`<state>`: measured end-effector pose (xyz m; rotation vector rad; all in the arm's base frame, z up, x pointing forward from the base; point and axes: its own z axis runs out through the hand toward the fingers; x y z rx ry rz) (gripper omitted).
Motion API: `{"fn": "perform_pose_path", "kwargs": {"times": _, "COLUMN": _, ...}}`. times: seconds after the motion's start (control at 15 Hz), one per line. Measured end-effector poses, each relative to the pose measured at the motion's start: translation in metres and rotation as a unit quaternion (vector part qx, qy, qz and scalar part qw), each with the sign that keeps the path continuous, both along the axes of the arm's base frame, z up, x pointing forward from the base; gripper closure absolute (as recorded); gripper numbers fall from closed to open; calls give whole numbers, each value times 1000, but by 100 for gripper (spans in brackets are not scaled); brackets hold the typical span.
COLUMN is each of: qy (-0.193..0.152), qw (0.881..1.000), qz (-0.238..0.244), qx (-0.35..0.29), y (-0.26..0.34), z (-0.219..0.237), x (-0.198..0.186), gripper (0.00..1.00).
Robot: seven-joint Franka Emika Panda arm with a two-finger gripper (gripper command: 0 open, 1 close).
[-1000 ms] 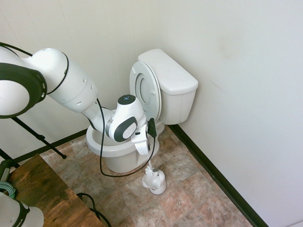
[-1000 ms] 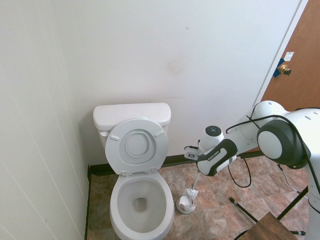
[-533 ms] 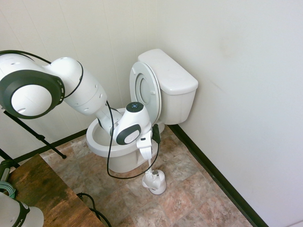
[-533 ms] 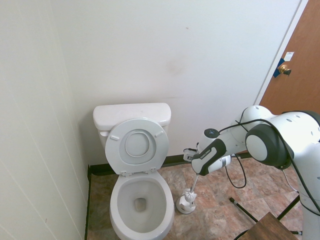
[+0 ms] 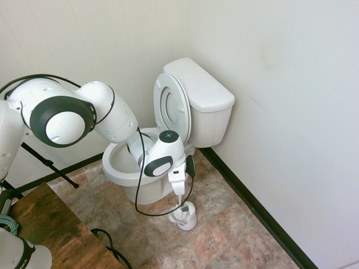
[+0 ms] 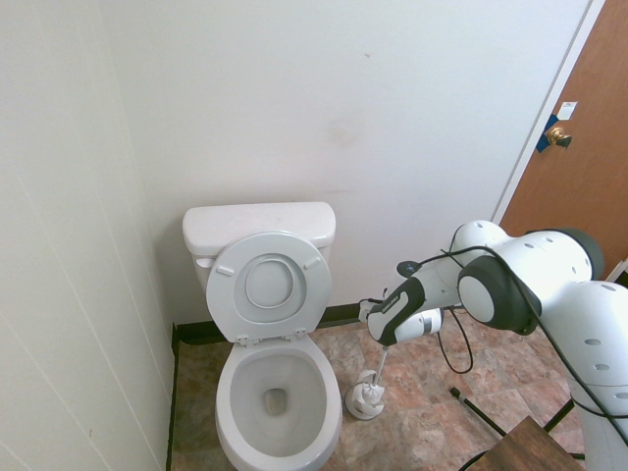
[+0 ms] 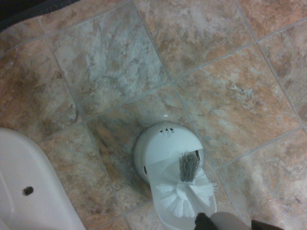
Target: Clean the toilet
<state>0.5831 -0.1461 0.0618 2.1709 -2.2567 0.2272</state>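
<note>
The white toilet (image 5: 203,96) stands in the corner with its lid and ring seat tipped up against the tank, and its bowl (image 6: 278,392) is open. My gripper (image 5: 180,189) hangs low beside the bowl's front, shut on the thin handle of a toilet brush (image 6: 376,364). The white bristle head (image 7: 185,189) is down at the opening of the small white brush holder (image 7: 163,147) on the floor. Whether the head rests inside the holder I cannot tell. The gripper (image 6: 381,339) is right of the bowl in the second exterior view.
Brown stone-pattern floor tiles (image 7: 110,57) surround the holder (image 5: 184,216). The toilet's base (image 7: 29,187) lies close beside it. Walls close in behind and to one side, with a dark baseboard (image 5: 252,210). A wooden table corner (image 5: 50,224) and a brown door (image 6: 579,147) stand nearby.
The arm has swung lower and further along the bowl's front. The gripper has come down with the brush, bringing the brush head onto the holder.
</note>
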Motion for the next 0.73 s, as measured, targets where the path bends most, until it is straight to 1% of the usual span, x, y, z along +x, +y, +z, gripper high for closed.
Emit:
{"fn": "perform_pose_path", "kwargs": {"times": 0.4, "qy": 37, "qw": 999, "qz": -11, "qx": 17, "y": -19, "z": -52, "x": 37, "gripper": 100}}
{"fn": "perform_pose_path", "kwargs": {"times": 0.6, "qy": 56, "qw": 998, "qz": -16, "qx": 26, "y": -34, "z": -74, "x": 59, "gripper": 100}}
{"fn": "perform_pose_path", "kwargs": {"times": 0.73, "qy": 63, "qw": 997, "qz": -18, "qx": 31, "y": -43, "z": -83, "x": 73, "gripper": 100}}
